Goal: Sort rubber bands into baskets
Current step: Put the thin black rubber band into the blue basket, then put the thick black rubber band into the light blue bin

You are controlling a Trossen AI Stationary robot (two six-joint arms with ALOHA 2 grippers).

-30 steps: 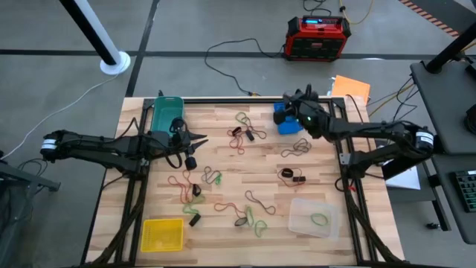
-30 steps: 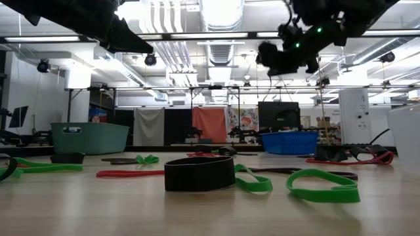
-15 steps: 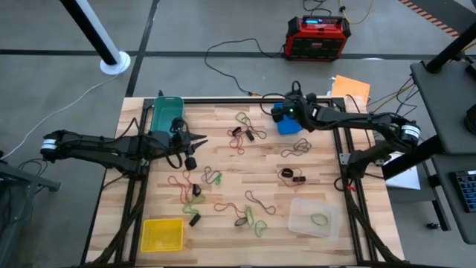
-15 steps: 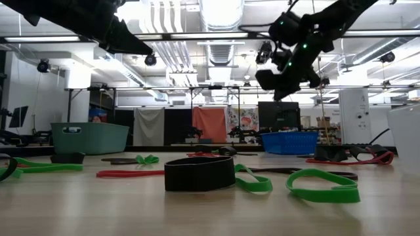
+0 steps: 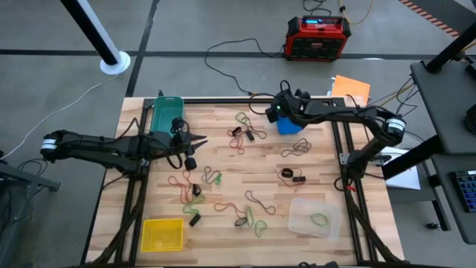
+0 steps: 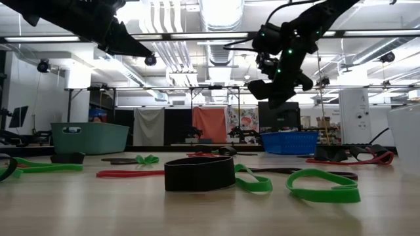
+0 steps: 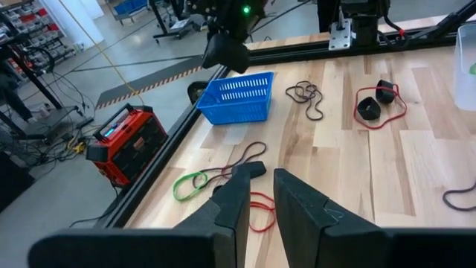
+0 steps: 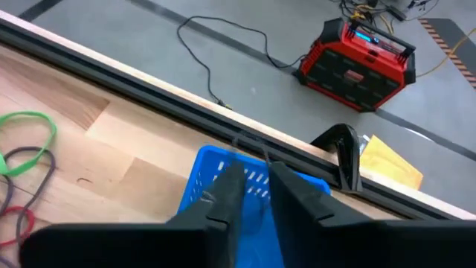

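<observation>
Fingers on the right gripper [image 5: 276,112] sit only a sliver apart, hovering right over the blue basket [image 5: 288,123] at the far edge of the tabletop [image 5: 320,175]. They have no band pinched between them. The left gripper [image 5: 199,139] hangs beside the teal basket [image 5: 165,112], fingers nearly together too, with nothing visibly in them.

Progress-wise, it looks early. The clear basket [image 5: 312,217] has one green band [image 5: 320,219] in it, and the yellow basket [image 5: 163,234] looks empty from above. The inside of the blue one is mostly hidden by the arm.

Most of the rubber bands [image 5: 249,216] are scattered loose across the wood: red, green and black loops in little tangles through the middle, plus a black and red pair [image 5: 291,176] near the right side. So the bulk of the sorting is probably left to do.
</observation>
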